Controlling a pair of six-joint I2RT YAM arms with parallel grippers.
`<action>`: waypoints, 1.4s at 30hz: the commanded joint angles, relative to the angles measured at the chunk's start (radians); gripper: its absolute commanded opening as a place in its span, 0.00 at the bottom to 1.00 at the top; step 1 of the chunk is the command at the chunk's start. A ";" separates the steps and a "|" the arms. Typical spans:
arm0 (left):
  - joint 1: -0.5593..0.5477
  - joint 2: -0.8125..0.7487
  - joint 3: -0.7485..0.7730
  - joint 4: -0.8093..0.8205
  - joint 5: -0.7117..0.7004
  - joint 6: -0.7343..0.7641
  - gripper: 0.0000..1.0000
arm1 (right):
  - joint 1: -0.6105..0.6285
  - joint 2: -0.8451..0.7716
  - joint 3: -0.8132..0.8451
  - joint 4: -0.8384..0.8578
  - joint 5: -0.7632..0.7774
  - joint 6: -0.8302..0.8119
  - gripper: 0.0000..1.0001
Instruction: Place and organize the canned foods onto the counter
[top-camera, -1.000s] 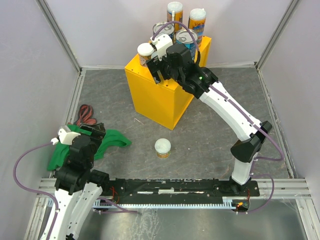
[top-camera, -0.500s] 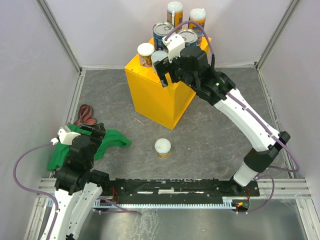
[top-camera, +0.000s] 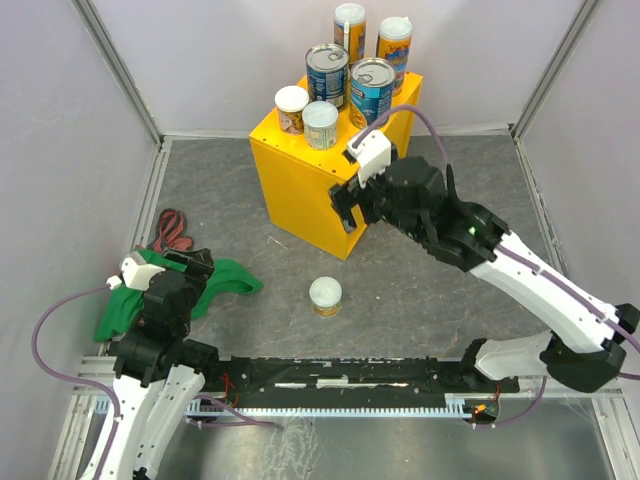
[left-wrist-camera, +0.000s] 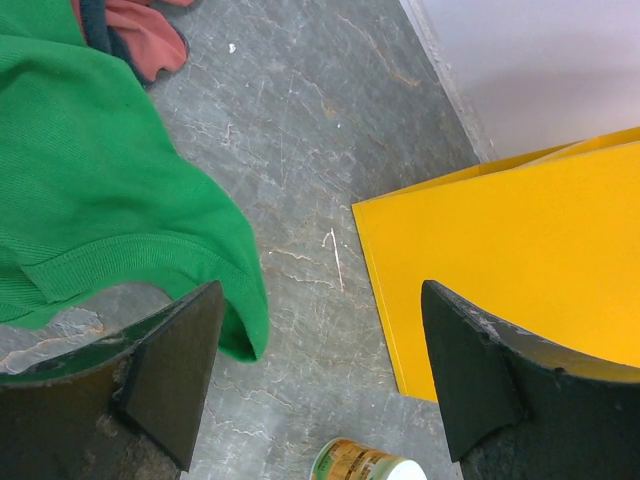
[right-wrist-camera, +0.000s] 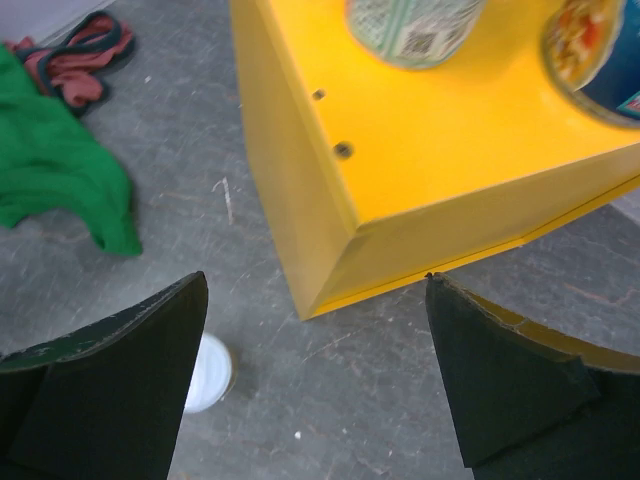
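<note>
Six of the seven cans stand upright on the flat top of the yellow counter (top-camera: 300, 190). At the back are the left orange can (top-camera: 349, 30) and the right orange can (top-camera: 394, 40), both tall and slim with white lids. Just before them stand the left blue can (top-camera: 327, 72) and the right blue can (top-camera: 372, 86), wide, with silver tops. At the near-left edge of the top are two short cans with white lids, the outer short can (top-camera: 291, 108) and the inner short can (top-camera: 321, 124), close beside each other.

The last short can (top-camera: 325, 296) stands upright on the grey worktop (top-camera: 420, 290), apart from the counter, before its near corner. It has a white lid and a yellowish label.

My right pincer (right-wrist-camera: 312, 285) is spread wide and holds nothing. It hangs before the counter's near corner, and my right arm covers part of the counter's right face in the top view. My left pincer (left-wrist-camera: 322, 290) is also spread wide and empty, over the edge of the green cloth (top-camera: 225, 278). This cloth lies to the left of the last short can, not touching it. A red and dark cloth (top-camera: 175, 232) lies beyond the green one, near the left wall. A thin pale sliver (top-camera: 278, 240) lies on the worktop beside the counter's foot.
</note>
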 joint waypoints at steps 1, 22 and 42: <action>-0.003 0.003 -0.011 0.064 0.012 -0.026 0.86 | 0.091 -0.095 -0.082 0.010 0.063 0.021 0.96; -0.003 0.024 0.002 0.087 0.010 0.001 0.86 | 0.254 -0.136 -0.621 0.091 -0.029 0.290 0.97; -0.004 0.001 0.012 0.048 0.000 0.004 0.86 | 0.270 0.070 -0.716 0.319 -0.081 0.245 0.99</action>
